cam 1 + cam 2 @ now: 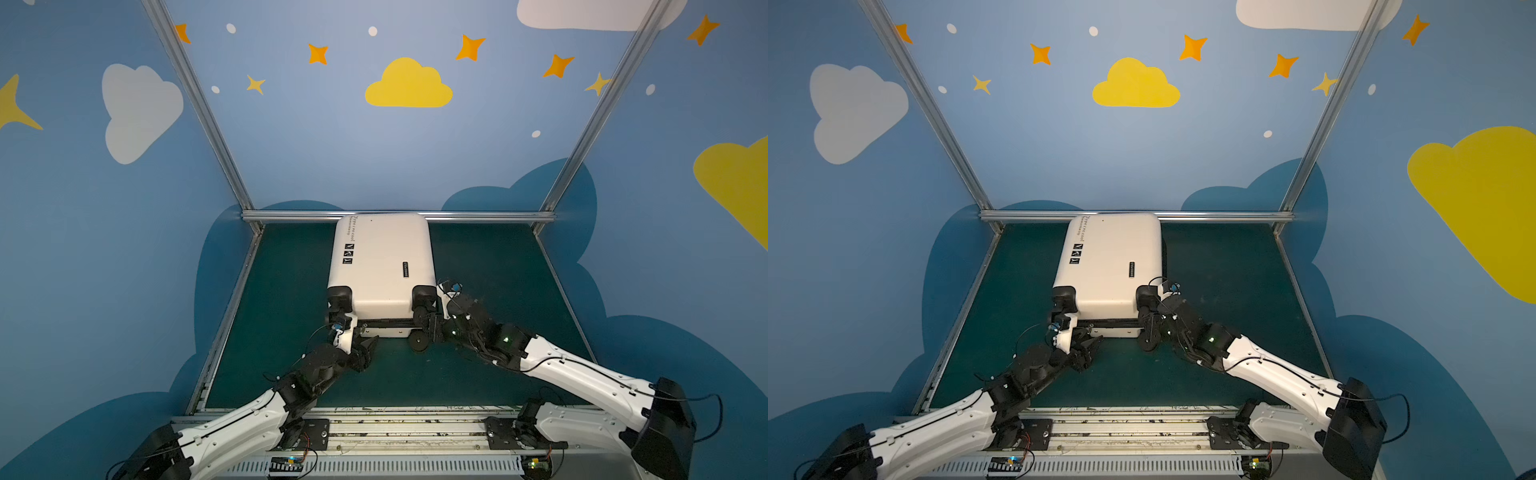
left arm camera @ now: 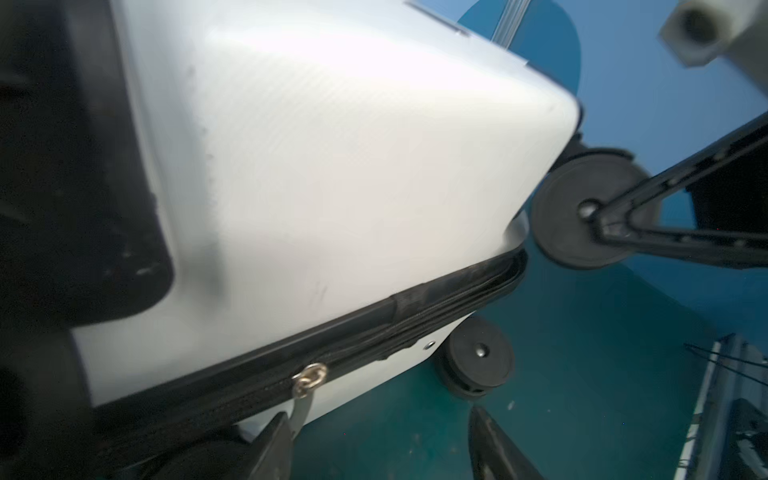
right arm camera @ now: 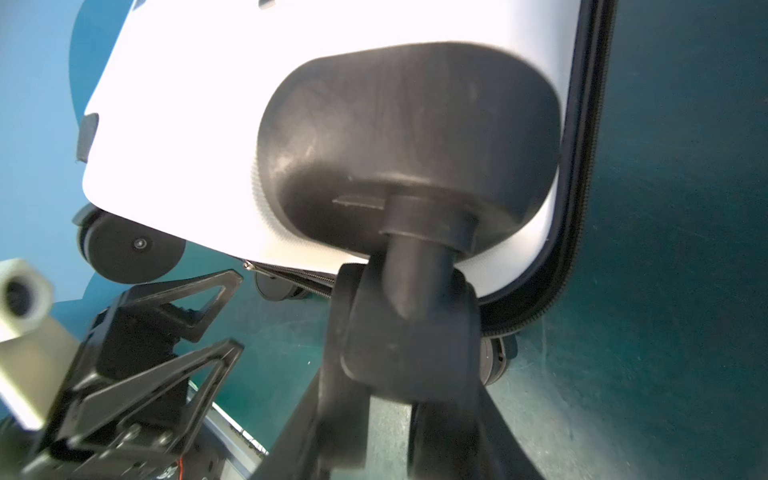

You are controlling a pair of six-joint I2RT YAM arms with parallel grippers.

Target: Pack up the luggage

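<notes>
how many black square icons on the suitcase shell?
3. In a column on the luggage, near its left edge in both top views: far icon, middle icon, near icon. None appear hidden.

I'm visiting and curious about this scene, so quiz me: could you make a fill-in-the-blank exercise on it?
1. The cream-white hard-shell suitcase on the dark green mat has wheels coloured ___.
2. The left gripper, near the metal zipper pull, has its jaws ___.
3. The right gripper has its jaws closed on one suitcase ___.
Missing words: black; open; wheel.
</notes>
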